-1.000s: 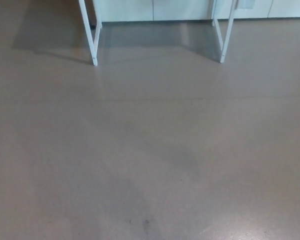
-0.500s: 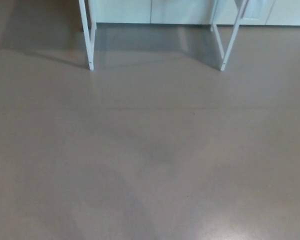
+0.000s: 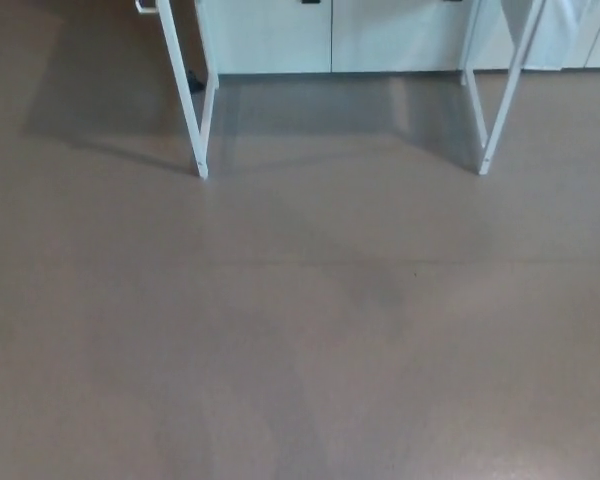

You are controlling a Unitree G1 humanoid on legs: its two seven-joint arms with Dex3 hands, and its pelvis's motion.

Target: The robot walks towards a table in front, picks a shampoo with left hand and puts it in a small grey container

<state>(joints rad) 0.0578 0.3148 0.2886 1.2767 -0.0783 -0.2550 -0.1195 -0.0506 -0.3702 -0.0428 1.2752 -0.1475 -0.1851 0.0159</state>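
White table legs (image 3: 184, 90) stand on brown floor (image 3: 300, 350); neither robot hand shows.

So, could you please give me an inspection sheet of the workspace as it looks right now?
Surface: table top out of view; only its white left leg and right leg show, standing on the grey-brown floor.
Job's things: shampoo and container, nothing seen.
Clutter: one small dark thing behind the left leg, too small to tell.
Robot hands: neither in view.
Cables: nothing seen.
Surroundings: white cabinets along the back, behind the table; faint shadows on the floor.
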